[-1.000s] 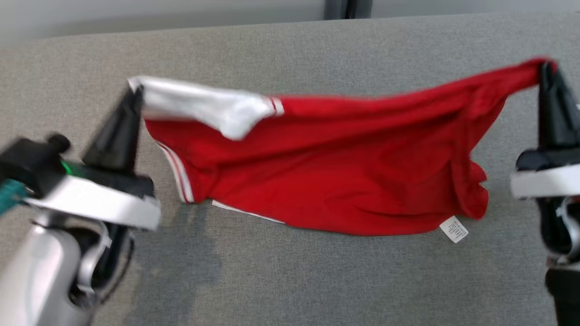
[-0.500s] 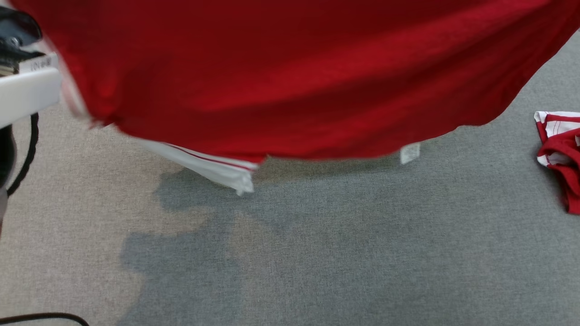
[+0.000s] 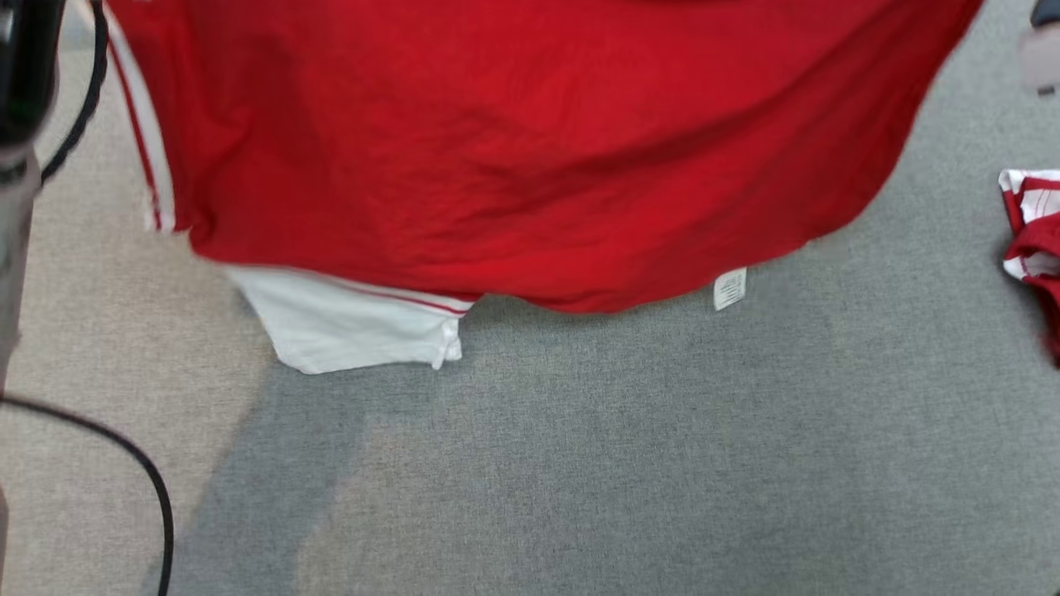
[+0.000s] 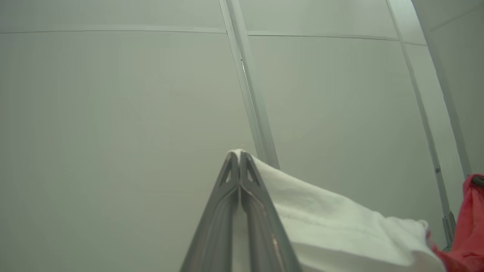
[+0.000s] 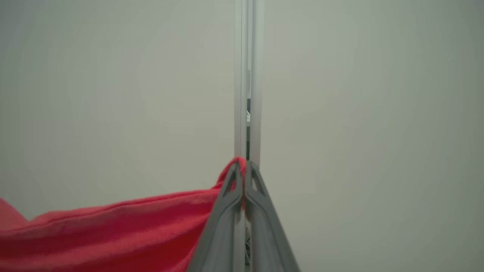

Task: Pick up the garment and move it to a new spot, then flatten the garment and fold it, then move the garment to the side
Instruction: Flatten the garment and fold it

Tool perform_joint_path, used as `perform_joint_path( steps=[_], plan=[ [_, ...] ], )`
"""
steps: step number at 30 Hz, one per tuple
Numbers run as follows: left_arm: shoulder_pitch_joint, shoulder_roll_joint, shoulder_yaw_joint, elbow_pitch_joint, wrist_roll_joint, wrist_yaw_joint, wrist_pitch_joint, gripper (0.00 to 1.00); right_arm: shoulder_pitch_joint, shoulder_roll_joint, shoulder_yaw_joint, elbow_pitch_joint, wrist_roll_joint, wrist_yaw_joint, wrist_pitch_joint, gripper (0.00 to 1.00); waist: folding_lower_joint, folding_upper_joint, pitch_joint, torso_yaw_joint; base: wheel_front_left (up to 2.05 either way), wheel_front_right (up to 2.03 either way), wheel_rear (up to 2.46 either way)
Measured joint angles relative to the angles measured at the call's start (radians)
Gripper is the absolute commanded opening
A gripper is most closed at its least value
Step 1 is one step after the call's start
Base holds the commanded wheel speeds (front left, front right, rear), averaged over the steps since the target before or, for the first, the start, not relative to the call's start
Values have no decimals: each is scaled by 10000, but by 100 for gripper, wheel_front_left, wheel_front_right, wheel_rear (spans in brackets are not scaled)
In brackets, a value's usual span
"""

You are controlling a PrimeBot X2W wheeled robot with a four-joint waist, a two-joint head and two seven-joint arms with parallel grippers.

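Left gripper (image 4: 239, 156) is clamping a fold of white cloth (image 4: 332, 223) between its closed fingers at the centre of the left wrist view. The tips are pressing together in front of a pale wall panel (image 4: 113, 132), and the cloth is trailing off to the lower right, where it is meeting red fabric.

In the head view a black cable (image 3: 141, 463) is curving down the left edge. The red jersey (image 3: 513, 149) is hanging like a wide curtain across the upper half of the frame, above the grey felt surface (image 3: 621, 463). A white sleeve (image 3: 348, 327) is dangling below the hem at lower left; whether it is touching the felt I cannot tell. A care label (image 3: 729, 290) is hanging right of centre.

Right gripper (image 5: 242, 166) is likewise gripping a red corner, which is looping over its closed tips at the middle of the right wrist view. At the right edge of the head view a second red-and-white garment (image 3: 1031, 240) is lying crumpled.

Judging by its sag, the jersey is behaving as light, limp knit: it is likely to swing and billow. Holding it by two well-separated top corners is keeping it spread, though such thin pinches may slip.
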Motion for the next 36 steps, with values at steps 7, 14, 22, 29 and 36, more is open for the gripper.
perform_joint_path(
  steps=[7, 14, 22, 29, 36],
  plan=[
    [-3123, -581, -491, 4550, 336, -1020, -984, 0, -3338, 217, 757, 3889, 339, 0, -1360, 0, 0, 0, 868, -161, 0, 0, 0],
    [-5233, -598, -520, 7624, 727, -1189, -2048, 0, -5754, 1045, 688, 6552, 581, 2, -2389, 0, 0, 0, 1387, -546, 0, 0, 0],
    [-5694, -984, -941, 9595, 825, -1455, -2393, 0, -6303, 1381, 1139, 8332, 353, 2, -2495, 0, 0, 0, 1908, -606, 0, 0, 0],
    [-4731, -1701, -947, 10811, -196, -1609, -2512, 0, -5697, 1365, 1789, 8592, 640, 0, -2502, 0, 0, 0, 2424, -361, 0, 0, 0],
    [-2241, -1743, -541, 9789, -1252, -1615, -2759, 0, -3015, 865, 2673, 6936, 1739, 2, -2502, 0, 1, 0, 2483, -119, 0, 0, 0]
  ],
)
